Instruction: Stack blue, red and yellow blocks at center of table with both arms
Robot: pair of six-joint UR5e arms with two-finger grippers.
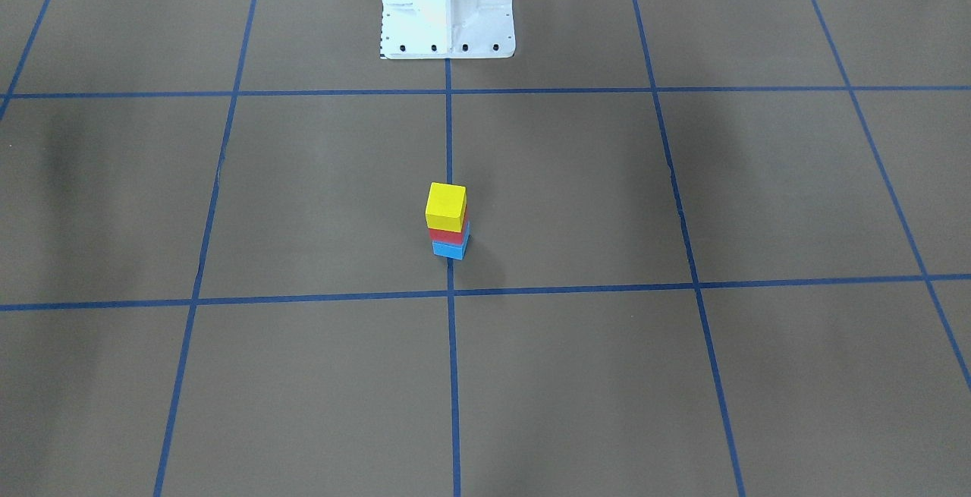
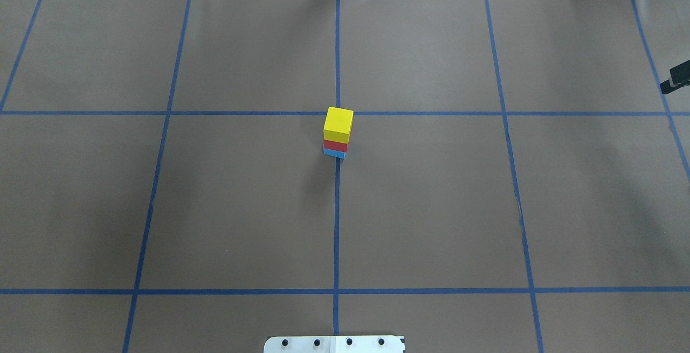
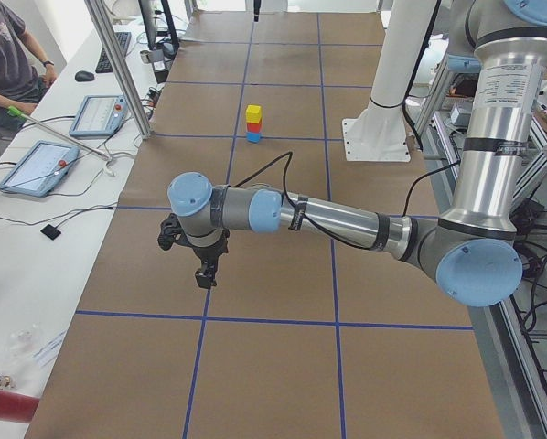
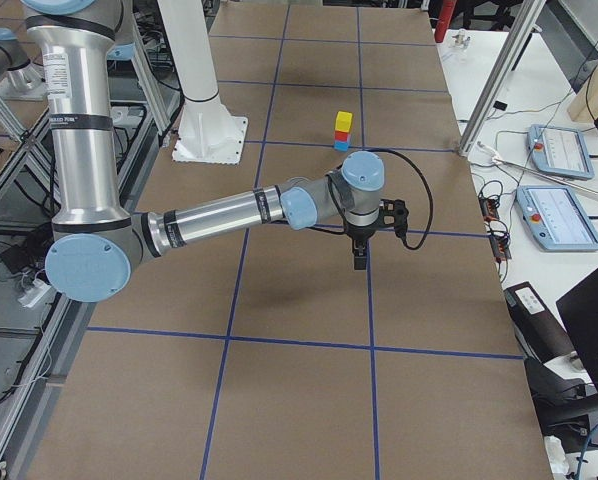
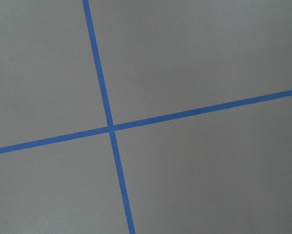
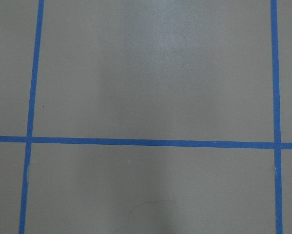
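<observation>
Only the side views catch the left gripper [image 3: 203, 274] and right gripper [image 4: 360, 258], each seemingly hanging over bare table [image 1: 303, 201]; their jaws stand wide open. Front and overhead views show the yellow block [image 1: 445, 207] atop the red block [image 1: 446, 236] atop the blue block [image 1: 449, 250], on the centre tape line [image 1: 449, 140], well apart from both.

Jaws of left tool [image 3: 203, 277] wide open, right tool [image 4: 359, 262] likewise, pedestal [image 1: 447, 11] cropped

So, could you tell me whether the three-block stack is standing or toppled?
Standing: the yellow block rests on the red block, which rests on the blue block, roughly aligned.
</observation>
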